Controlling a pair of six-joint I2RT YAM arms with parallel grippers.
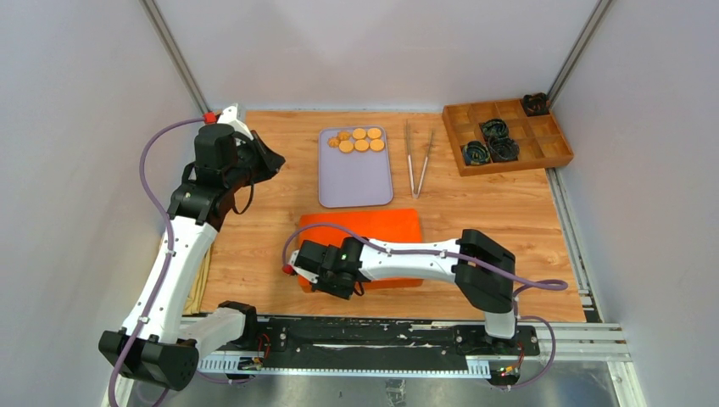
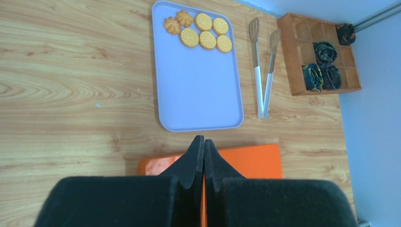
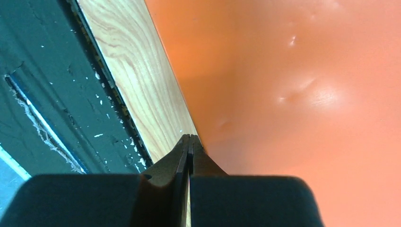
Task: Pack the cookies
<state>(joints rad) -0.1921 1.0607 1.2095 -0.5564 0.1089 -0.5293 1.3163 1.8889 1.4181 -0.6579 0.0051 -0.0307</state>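
Cookies (image 2: 207, 34) sit bunched at the far end of the purple tray (image 2: 198, 94), seven or so, two of them flower-shaped, none packed yet. The tongs (image 2: 263, 75) lie just right of the tray, with the joined end toward you. The wooden box (image 1: 517, 166) is at the far right corner, with dark rolled things (image 1: 494, 130) in a few cells.

Left gripper (image 2: 204, 142) is up off the table on the left with its fingers pressed together and nothing between them. Right gripper (image 3: 189, 139) is also closed and empty, low at the near-left edge of the orange board (image 1: 373, 225).

It looks like the task is already under way, and the step is pushing the orange board away from the near edge with the right gripper. For the next reach, spread the fingers before you descend, not at the last moment. If you go for the tongs, take them mid-handle, square across both arms, so they don't twist. Come in from the right side so you don't nudge the tray. Lift the right arm clear of the board after the push, so it doesn't drag.
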